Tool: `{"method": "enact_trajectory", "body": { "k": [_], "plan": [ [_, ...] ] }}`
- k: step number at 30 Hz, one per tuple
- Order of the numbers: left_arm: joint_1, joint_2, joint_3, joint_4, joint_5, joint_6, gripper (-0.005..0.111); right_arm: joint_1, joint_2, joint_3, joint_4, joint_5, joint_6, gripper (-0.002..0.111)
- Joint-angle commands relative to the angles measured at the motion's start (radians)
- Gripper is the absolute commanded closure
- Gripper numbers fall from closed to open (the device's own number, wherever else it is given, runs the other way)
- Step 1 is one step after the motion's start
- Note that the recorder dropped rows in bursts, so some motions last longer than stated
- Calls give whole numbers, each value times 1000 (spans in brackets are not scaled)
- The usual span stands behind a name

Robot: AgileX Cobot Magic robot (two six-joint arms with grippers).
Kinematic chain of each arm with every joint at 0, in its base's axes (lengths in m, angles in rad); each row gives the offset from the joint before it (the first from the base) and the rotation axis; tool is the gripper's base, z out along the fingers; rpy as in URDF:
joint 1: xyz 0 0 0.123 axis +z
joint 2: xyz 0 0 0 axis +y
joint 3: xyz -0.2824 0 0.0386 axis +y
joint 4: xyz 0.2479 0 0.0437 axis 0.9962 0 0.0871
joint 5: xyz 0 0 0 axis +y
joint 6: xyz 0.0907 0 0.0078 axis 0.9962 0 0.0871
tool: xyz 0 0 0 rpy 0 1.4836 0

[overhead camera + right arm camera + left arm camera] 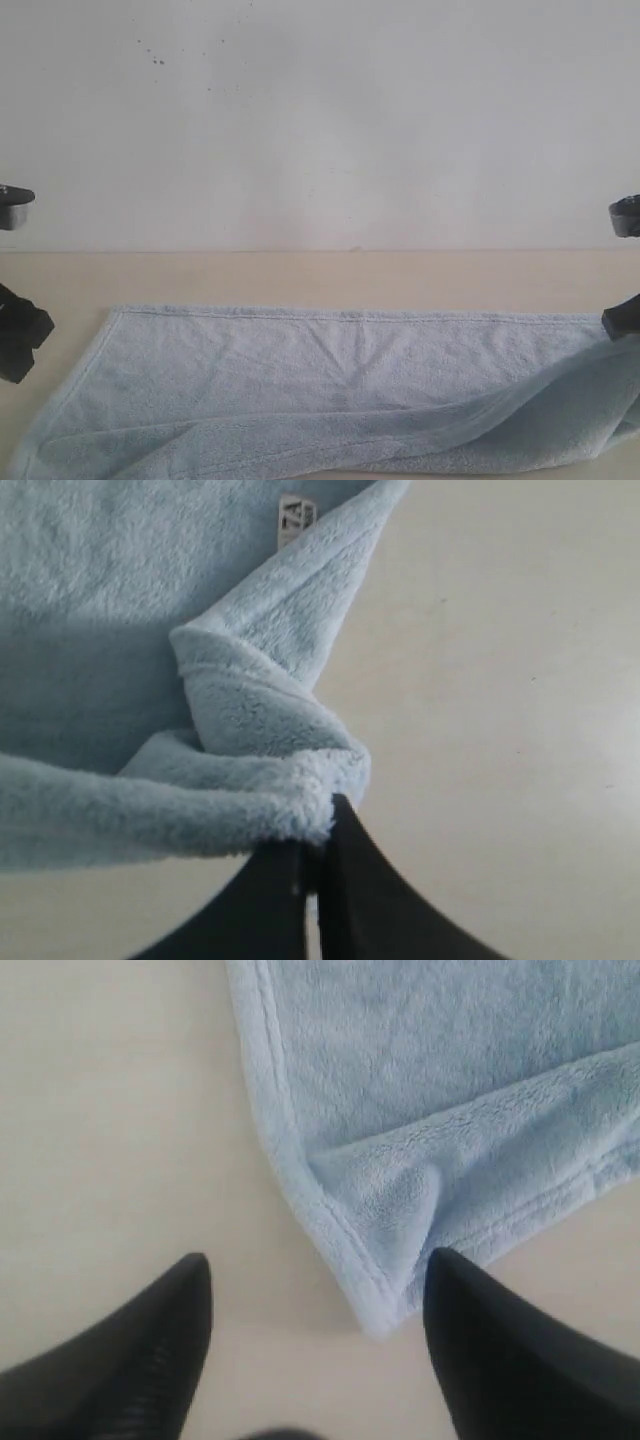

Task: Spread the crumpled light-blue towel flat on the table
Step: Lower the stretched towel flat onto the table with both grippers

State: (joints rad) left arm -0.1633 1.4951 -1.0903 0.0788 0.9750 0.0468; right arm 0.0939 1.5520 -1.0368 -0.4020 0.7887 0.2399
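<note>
Near fold: a long flap of the towel (330,365) is lying doubled over along the front edge; it's looking soft, floppy and light.
Right gripper (322,825): is pinching tight on the flap's bunched corner, near the white label (296,518).
Left gripper (318,1265): is hanging with jaws apart, just beside the opposite folded corner; I'd say the hem there is offering the best hold.
Far half: is lying flat on the table (300,275).

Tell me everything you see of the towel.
The towel is pale light-blue fluffy terry with hemmed edges, lying on the beige table. Its far part lies flat; the near edge is folded over in a long roll. A white label shows near one corner. The right gripper is shut on a bunched corner; the open left gripper hovers at another corner.
</note>
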Motion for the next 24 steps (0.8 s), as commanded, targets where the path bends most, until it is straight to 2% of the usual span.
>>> {"method": "enact_trajectory", "body": {
  "k": [1,3,8,12,16,19,21,24],
  "plan": [
    [0,-11,4,-12,110,-28,47,-4,-6,1,85,78,-76,108],
    [0,-25,11,-29,106,-47,47,-4,-6,1,172,149,-163,108],
    [0,-63,100,-190,-114,10,47,-4,-6,1,232,331,-240,108],
    [0,-45,219,-374,-351,180,47,-4,-6,1,176,411,-240,108],
    [0,1,285,-522,-512,375,47,-4,-6,14,162,432,-252,105],
    [0,38,289,-583,-577,481,47,-4,-6,77,160,432,-276,89],
    [0,56,289,-627,-609,561,47,-4,-6,133,123,432,-313,71],
    [0,75,289,-683,-631,661,47,-4,-6,159,39,394,-232,52]
  ]
}}
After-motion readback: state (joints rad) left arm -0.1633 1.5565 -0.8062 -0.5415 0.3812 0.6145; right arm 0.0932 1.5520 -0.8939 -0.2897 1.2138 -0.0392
